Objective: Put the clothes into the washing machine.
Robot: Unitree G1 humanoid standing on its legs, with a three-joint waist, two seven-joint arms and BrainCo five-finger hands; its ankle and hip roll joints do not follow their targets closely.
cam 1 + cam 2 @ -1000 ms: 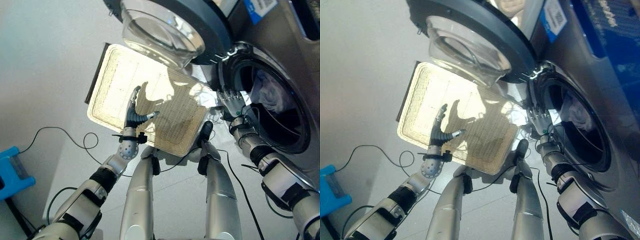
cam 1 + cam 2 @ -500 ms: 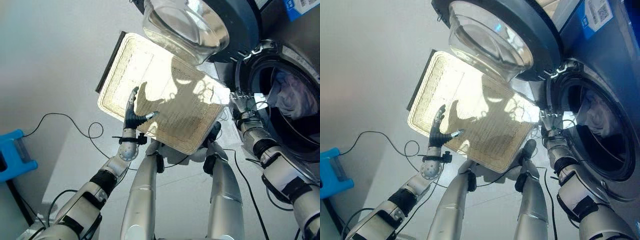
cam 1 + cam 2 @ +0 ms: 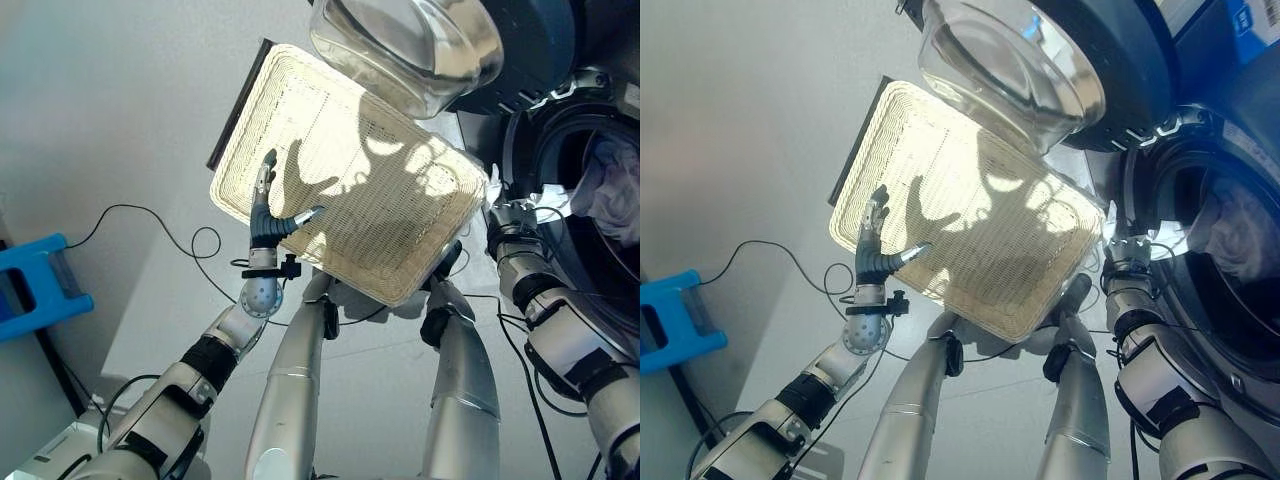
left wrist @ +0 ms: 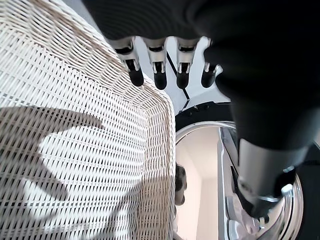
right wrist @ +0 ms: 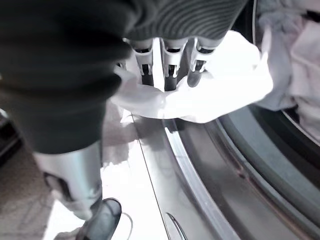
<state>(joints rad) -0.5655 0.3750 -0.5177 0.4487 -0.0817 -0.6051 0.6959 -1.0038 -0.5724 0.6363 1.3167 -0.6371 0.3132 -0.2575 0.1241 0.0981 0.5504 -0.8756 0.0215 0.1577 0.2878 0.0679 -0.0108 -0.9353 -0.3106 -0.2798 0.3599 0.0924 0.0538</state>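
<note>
Currently, clothes: a pale bundle (image 3: 612, 195) lies inside the drum of the washing machine (image 3: 1200, 150), and a white cloth (image 5: 215, 87) hangs over the drum's front rim, half in and half out.
Right hand: the right hand (image 5: 167, 65) is at that rim, its fingers spread at the white cloth, so it is just about to grasp the cloth; in the eye views the hand sits at the left edge of the drum opening.
Left hand: the left hand (image 3: 268, 215) is released, fingers straight and thumb spread, held over the near left edge of the basket.
Basket: the woven basket (image 3: 300, 110) lies on the floor just beside the washing machine; its weave is bare, with nothing showing in it.
Door: the round glass door (image 3: 1010, 60) stands open above the basket's far right corner.
Step in hand, as I judge it: getting the last cloth over the rim.
How to do it well: carry the cloth past the rim and deep into the drum before letting go, so that no corner trails out where the door would catch it.
</note>
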